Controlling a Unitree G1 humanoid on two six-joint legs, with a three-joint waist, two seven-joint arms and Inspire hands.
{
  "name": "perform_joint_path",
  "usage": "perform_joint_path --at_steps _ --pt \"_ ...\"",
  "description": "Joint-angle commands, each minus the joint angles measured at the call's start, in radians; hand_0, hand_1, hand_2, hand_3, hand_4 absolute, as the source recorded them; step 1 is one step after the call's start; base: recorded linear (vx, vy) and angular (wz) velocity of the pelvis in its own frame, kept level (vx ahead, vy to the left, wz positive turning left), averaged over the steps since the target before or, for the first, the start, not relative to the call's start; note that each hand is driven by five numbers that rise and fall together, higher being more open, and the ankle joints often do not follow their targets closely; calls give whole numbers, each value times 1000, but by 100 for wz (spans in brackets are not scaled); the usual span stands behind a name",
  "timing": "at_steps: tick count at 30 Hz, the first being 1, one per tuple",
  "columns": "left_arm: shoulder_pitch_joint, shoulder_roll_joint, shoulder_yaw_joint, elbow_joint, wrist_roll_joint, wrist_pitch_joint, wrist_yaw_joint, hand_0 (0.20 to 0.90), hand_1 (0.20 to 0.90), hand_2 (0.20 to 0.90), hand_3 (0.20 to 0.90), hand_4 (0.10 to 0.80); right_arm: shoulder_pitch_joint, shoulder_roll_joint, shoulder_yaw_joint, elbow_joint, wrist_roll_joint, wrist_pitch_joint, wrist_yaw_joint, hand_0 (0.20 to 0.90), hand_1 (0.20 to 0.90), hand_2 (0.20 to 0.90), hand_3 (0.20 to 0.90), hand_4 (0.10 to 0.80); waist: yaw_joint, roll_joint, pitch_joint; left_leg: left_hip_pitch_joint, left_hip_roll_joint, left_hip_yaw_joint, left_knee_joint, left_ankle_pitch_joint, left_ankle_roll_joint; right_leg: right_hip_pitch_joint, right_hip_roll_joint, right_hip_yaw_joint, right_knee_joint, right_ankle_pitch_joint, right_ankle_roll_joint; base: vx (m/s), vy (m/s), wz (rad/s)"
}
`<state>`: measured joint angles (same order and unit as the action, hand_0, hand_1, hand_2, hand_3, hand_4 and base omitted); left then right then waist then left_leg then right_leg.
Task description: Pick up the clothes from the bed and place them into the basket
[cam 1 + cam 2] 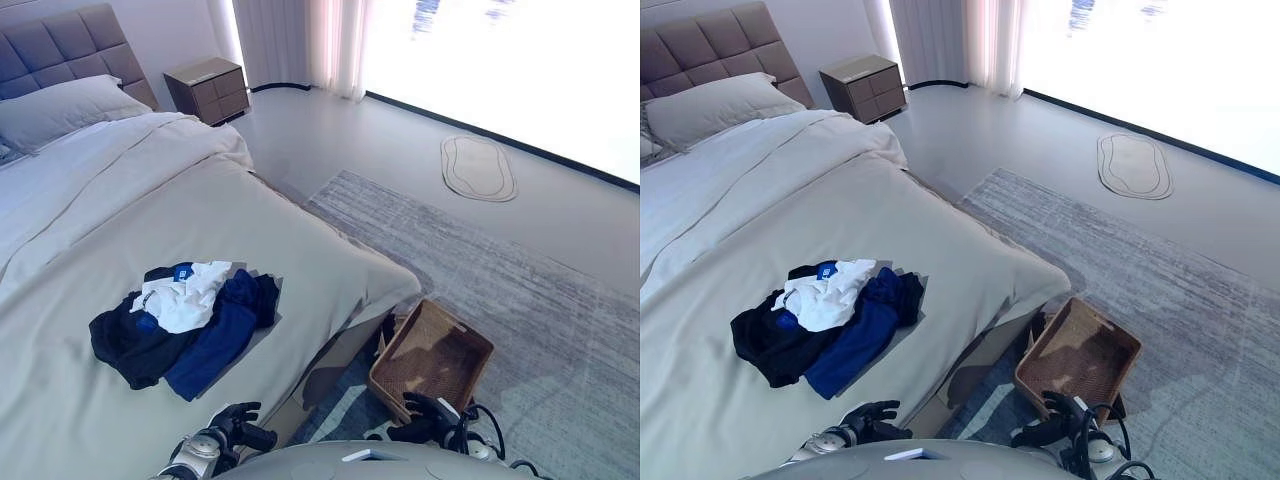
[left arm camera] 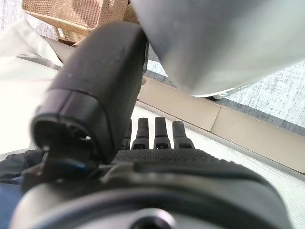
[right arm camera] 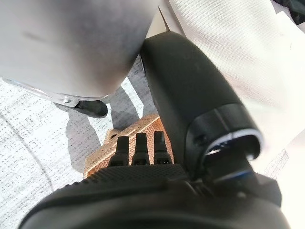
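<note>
A pile of clothes (image 1: 185, 325), black, white and dark blue, lies on the beige bed (image 1: 90, 250) near its foot; it also shows in the right eye view (image 1: 825, 325). A brown wicker basket (image 1: 432, 355) stands on the floor by the bed's corner. My left hand (image 1: 240, 428) hangs low by the bed's near edge, fingers straight and holding nothing (image 2: 157, 136). My right hand (image 1: 430, 420) hangs beside the basket's near rim, fingers straight and holding nothing (image 3: 138, 152).
A grey patterned rug (image 1: 520, 290) lies under the basket. A small oval mat (image 1: 478, 167) lies near the bright window. A brown nightstand (image 1: 208, 88) stands by the headboard, and a pillow (image 1: 60, 108) lies at the bed's head.
</note>
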<state>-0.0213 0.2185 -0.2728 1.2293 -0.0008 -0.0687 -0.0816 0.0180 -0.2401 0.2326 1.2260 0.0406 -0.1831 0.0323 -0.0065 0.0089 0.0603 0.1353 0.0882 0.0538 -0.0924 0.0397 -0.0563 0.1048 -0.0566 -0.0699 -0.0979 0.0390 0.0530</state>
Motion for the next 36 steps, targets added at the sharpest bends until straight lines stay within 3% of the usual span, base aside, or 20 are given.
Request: perform_joint_path --at_steps 1,11,19,22,25,28,30,32,34,35,36 --pt "-34 10 -6 52 28 -3 34 900 900 900 900 800 -60 25 11 -23 30 -24 4 900 900 900 900 800 5 -47 21 20 -80 -1 6 -79 61 21 -11 -22 30 -13 26 0 0 0" --pt "-38 7 -16 53 52 -18 51 900 900 900 900 800 -63 31 15 -12 55 -14 -9 900 900 900 900 800 10 -45 22 19 -80 -7 13 -81 65 18 -11 -27 50 -24 21 2 0 1" --pt "-13 -1 -9 67 40 -29 62 900 900 900 900 800 -89 34 -201 -11 548 14 -23 900 900 900 900 800 10 -40 11 44 -83 -4 13 -92 67 40 -7 -21 50 -30 18 63 15 0" --pt "5 -4 -12 73 34 -48 71 900 900 900 900 800 -122 46 -292 -109 833 85 9 900 900 900 900 800 17 -38 11 50 -84 -5 19 -96 66 46 -7 -17 55 -33 12 92 30 0" --pt "23 -16 -38 74 32 -95 106 900 900 900 900 800 -158 81 -291 -285 1098 111 36 900 900 900 900 800 33 -40 15 47 -87 -13 23 -95 68 46 -7 -17 59 -35 6 65 38 -3" --pt "32 -22 -66 58 -6 -114 127 900 900 900 900 800 -179 121 -240 -479 1201 38 87 900 900 900 900 800 55 -41 22 34 -90 -31 24 -88 69 41 -14 -35 64 -36 3 11 76 6" --pt "37 -23 -94 23 -15 -95 137 900 900 900 900 800 -209 130 -175 -616 1113 3 103 900 900 900 900 800 80 -43 32 21 -96 -55 23 -81 70 37 -21 -55 64 -35 2 2 91 24" --pt "39 -16 -99 5 -21 -87 140 900 900 900 900 800 -245 98 -110 -698 900 -70 91 900 900 900 900 800 102 -48 40 9 -101 -75 24 -74 69 33 -28 -71 64 -33 2 26 74 30" --pt "50 -3 -96 -28 -35 -79 142 900 900 900 900 800 -304 35 -58 -788 547 -144 -32 900 900 900 900 800 127 -55 48 -7 -108 -104 29 -67 69 28 -36 -93 71 -36 2 40 90 42" --pt "53 0 -95 -37 -38 -74 141 900 900 900 900 800 -327 12 -47 -802 462 -161 -75 900 900 900 900 800 135 -57 51 -14 -110 -112 32 -66 68 26 -39 -99 74 -38 2 11 102 56" --pt "59 7 -93 -54 -36 -79 145 900 900 900 900 800 -411 -69 -22 -819 217 -161 -168 900 900 900 900 800 163 -61 66 -34 -114 -135 51 -66 68 20 -48 -121 92 -46 1 -11 110 64"
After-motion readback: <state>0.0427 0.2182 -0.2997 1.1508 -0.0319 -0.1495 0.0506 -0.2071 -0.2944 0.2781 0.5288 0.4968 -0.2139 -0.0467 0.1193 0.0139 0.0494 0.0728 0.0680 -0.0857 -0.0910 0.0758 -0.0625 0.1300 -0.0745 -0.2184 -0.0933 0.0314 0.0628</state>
